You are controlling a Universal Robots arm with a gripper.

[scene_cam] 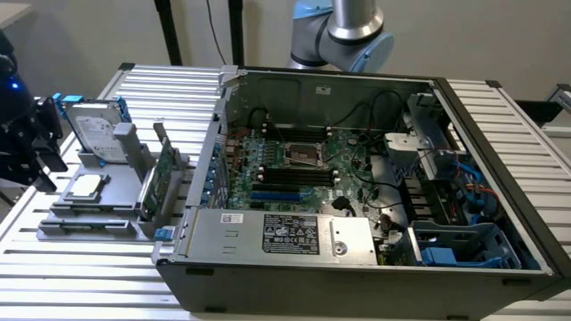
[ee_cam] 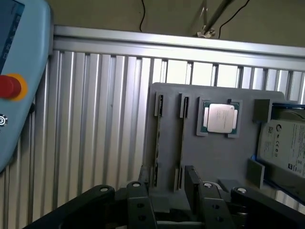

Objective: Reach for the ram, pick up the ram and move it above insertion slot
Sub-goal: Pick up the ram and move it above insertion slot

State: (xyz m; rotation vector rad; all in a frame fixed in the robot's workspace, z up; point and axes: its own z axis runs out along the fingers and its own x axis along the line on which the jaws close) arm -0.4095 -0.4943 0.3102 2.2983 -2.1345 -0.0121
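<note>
My gripper (ee_cam: 167, 195) hangs over the near end of a grey holder block (ee_cam: 214, 157). Its two black fingers (ee_cam: 141, 202) are apart with nothing between them, so it is open. Two thin boards stand on edge in the block's slots. The ram (ee_cam: 182, 138) looks to be the one in line with the gap between my fingers. The other board (ee_cam: 158, 138) stands beside it. In the exterior view a green board (scene_cam: 158, 179) stands on edge in the same block; I cannot tell whether it is the ram. The dark insertion slots (scene_cam: 295, 177) lie on the motherboard inside the open computer case (scene_cam: 357, 267).
A silver processor chip (ee_cam: 220, 118) and a silver hard drive with blue rails (ee_cam: 286, 143) also sit on the block. A light-blue pendant with a red button (ee_cam: 9, 87) is close by. Dark equipment with a blue light (scene_cam: 20, 134) fills the exterior view's left edge. Ribbed metal table (scene_cam: 80, 267) all round.
</note>
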